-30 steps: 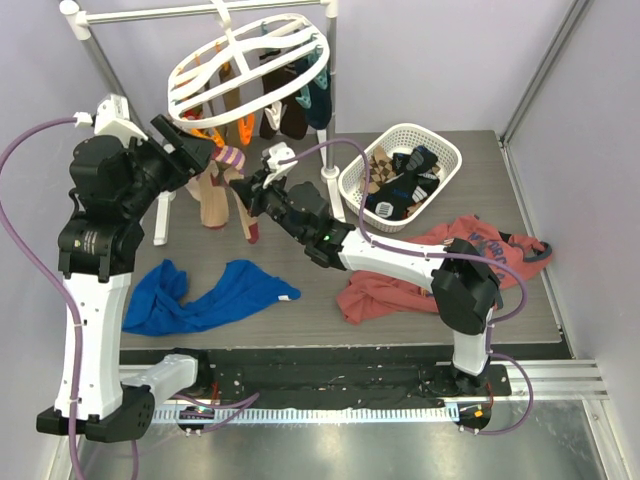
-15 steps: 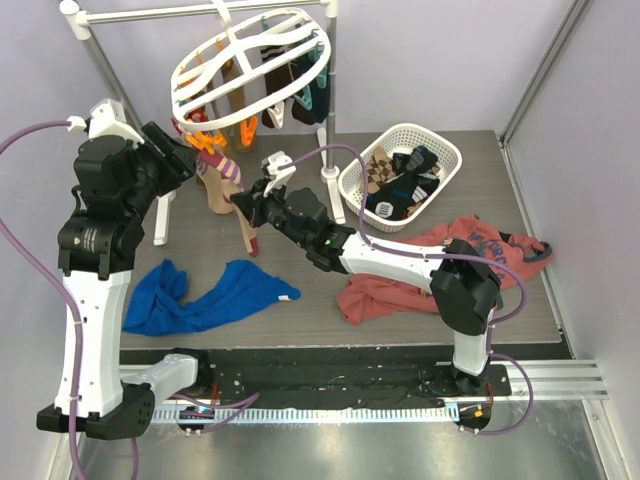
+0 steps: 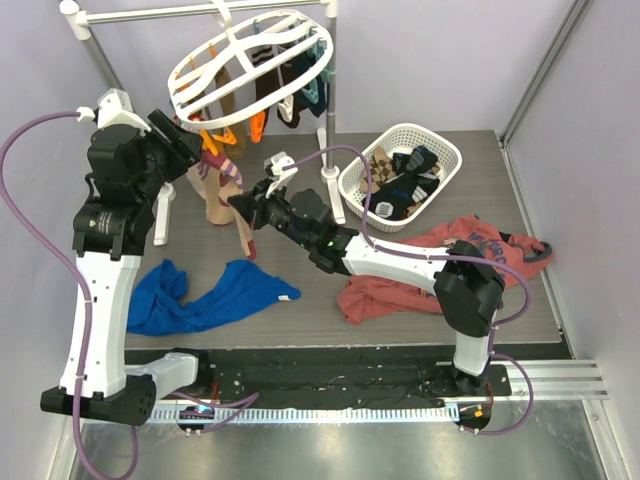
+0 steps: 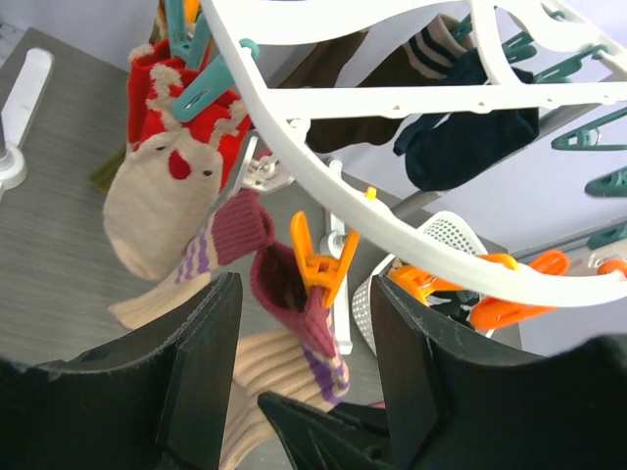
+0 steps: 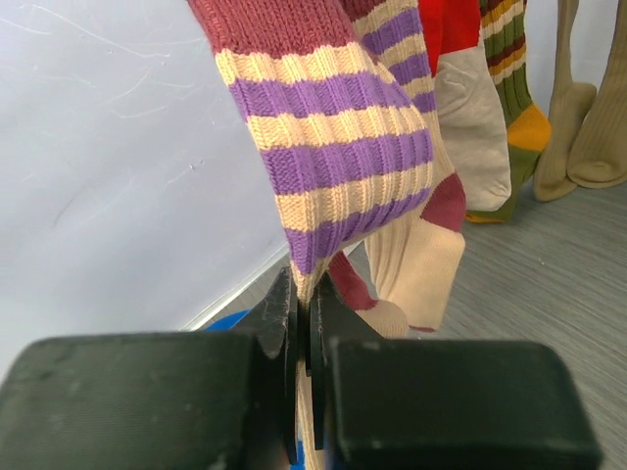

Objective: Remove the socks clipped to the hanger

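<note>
Pale lilac walls (image 3: 430, 60) close the space at 9, 12 and 3 o'clock, with a slim metal corner strip (image 3: 545, 65) toward 1 o'clock. A grey wood-grain counter (image 3: 485, 175) fills the middle. A metal rail stand (image 3: 150, 12) rises at 11 o'clock. A brushed metal sheet (image 3: 400, 440) runs along 6 o'clock. The light is soft and even.

White left arm (image 3: 98, 300) and right arm (image 3: 395, 262), black joints, purple cables (image 3: 45, 120); markings possibly lettering.

socks (image 3: 218, 198) under hanger (image 3: 250, 65), basket (image 3: 405, 129) right of hanger
</note>
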